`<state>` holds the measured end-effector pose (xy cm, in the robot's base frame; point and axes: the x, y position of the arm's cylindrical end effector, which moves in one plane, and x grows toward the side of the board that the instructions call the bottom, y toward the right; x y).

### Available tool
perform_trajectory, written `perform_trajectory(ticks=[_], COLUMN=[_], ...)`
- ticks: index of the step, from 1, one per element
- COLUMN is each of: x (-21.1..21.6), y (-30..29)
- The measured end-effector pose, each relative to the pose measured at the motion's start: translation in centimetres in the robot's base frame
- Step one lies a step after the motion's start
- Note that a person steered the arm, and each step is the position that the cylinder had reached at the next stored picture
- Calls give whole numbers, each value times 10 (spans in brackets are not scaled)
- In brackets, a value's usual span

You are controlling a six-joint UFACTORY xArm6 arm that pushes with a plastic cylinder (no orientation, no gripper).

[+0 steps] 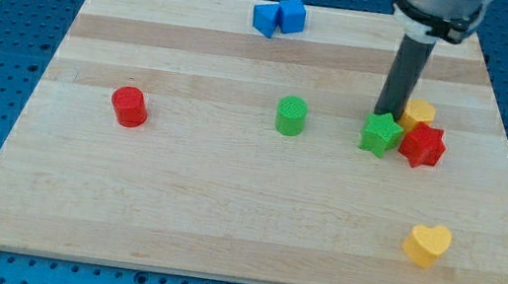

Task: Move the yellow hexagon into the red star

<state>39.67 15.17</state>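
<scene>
The yellow hexagon sits at the view's right, touching the top of the red star. A green star sits just left of the red star, touching it. My tip stands at the top edge of the green star, just left of the yellow hexagon. The rod rises from there to the arm at the view's top.
A green cylinder stands mid-board. A red cylinder is at the left. Two blue blocks sit together at the top edge. A yellow heart lies at the bottom right. The wooden board ends near the red star's right.
</scene>
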Motion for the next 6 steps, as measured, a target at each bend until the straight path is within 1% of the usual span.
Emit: perform_trajectory(ticks=[2,3,4,5,6], x=[-4,-27,-35,-35,-35], y=[16,22,47,65,60])
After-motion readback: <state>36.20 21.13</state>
